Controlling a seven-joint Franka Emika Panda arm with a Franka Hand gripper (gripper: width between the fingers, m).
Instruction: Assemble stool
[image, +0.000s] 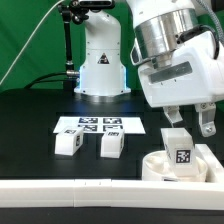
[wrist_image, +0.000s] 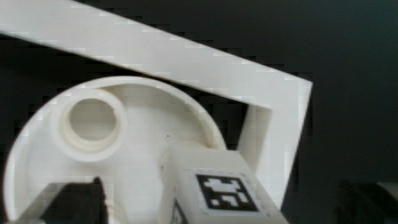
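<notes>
two legs lay spare on the black table (image: 30, 140) in the exterior view: first spare leg (image: 68, 143) toward that view's left, second spare leg (image: 110, 145) just beside it, both in front of the marker board (image: 88, 126). seat disc (image: 158, 168) sat at the view's right, close against the white rail (image: 80, 190). tagged leg (image: 180, 150) stood upright on the disc. gripper (image: 187, 124) hung right over it, fingers spread apart, one either side of the leg's top, apparently touching nothing.

wrist view: seat disc (wrist_image: 107, 120) tucked into the corner of the rail (wrist_image: 214, 72), an empty round socket showing beside the tagged leg (wrist_image: 222, 185). dark fingers stood off from the leg on both flanks, gaps visible.

risk, as i judged it: could not tell whether the leg was fully seated; if only perched, a brush from a finger on the way up would tip it out. closing off-centre would skew it in its socket. a twist might drag the disc round, though the rail corner should brace it.

room: rail hemmed two sides of the disc; open table lay toward the spare legs; straight up looked free.
</notes>
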